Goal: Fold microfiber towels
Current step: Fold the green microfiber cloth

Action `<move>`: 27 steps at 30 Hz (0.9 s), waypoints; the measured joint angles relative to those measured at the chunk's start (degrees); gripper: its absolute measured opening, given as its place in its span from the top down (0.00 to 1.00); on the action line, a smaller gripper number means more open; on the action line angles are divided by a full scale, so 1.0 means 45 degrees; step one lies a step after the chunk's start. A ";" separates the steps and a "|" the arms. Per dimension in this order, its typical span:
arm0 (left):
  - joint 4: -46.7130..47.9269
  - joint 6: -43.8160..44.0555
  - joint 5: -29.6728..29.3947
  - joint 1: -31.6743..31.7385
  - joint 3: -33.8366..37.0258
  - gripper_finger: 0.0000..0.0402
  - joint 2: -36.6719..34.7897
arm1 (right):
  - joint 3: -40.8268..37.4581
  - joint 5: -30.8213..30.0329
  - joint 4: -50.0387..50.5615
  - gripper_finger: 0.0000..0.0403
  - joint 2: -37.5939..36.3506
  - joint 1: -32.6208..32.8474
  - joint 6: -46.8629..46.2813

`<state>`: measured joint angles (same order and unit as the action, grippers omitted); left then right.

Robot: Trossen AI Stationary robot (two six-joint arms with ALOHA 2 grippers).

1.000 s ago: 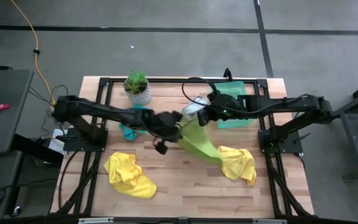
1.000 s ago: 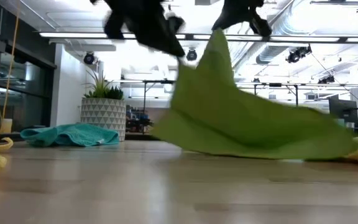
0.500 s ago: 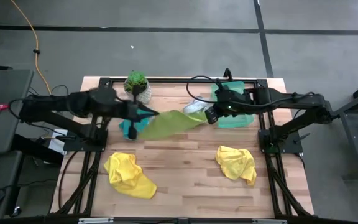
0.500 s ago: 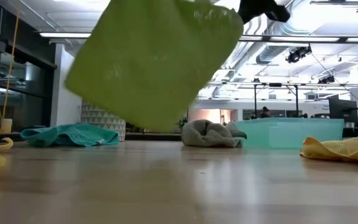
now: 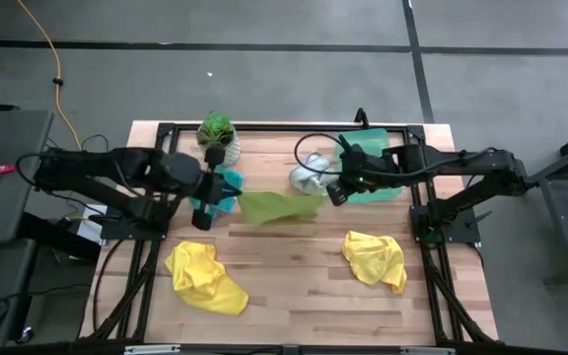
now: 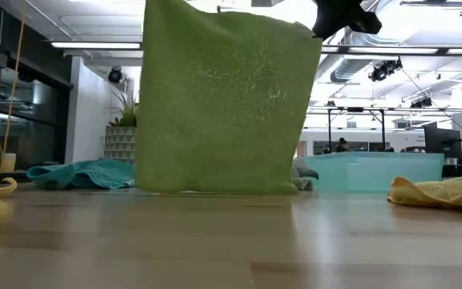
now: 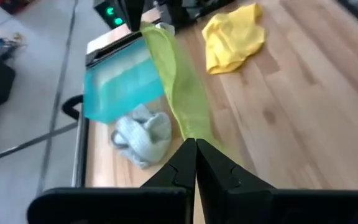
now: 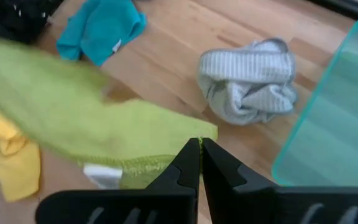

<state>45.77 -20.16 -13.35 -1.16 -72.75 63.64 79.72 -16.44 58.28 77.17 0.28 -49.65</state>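
Left tool and right tool each clamped on lime green towel corners, stretched above table

In the low view the hanging lime green towel hides part of the plant and most of the grey-white towel, and its top runs off the picture's upper edge. The left gripper is out of that picture, and the right gripper is cut off there.
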 joint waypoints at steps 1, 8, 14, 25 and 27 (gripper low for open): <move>-0.0017 -0.0183 -0.0310 -0.0064 0.0000 1.00 0.0068 | 0.0000 -0.0025 -0.0101 1.00 0.0000 -0.0094 0.0140; -0.0096 -0.2310 -0.3540 0.0203 0.0005 1.00 0.0263 | 0.0005 -0.0727 -0.0732 1.00 -0.0140 -0.0571 0.1096; 0.0678 -0.3706 -0.5839 0.0071 0.0000 1.00 0.0438 | 0.0010 -0.1504 -0.0710 1.00 -0.0546 -0.0108 0.1503; 0.1903 0.1707 -0.3059 -0.2412 0.0122 1.00 0.1999 | 0.0019 -0.1557 0.0498 1.00 0.0403 0.2901 0.0053; 0.1471 0.3107 -0.2304 -0.2997 0.0482 1.00 0.2324 | 0.0015 -0.1294 0.0781 1.00 0.0937 0.3434 -0.0489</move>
<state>52.39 -6.18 -23.72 -14.64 -70.58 74.10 79.79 -22.26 61.80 81.38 15.74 -51.84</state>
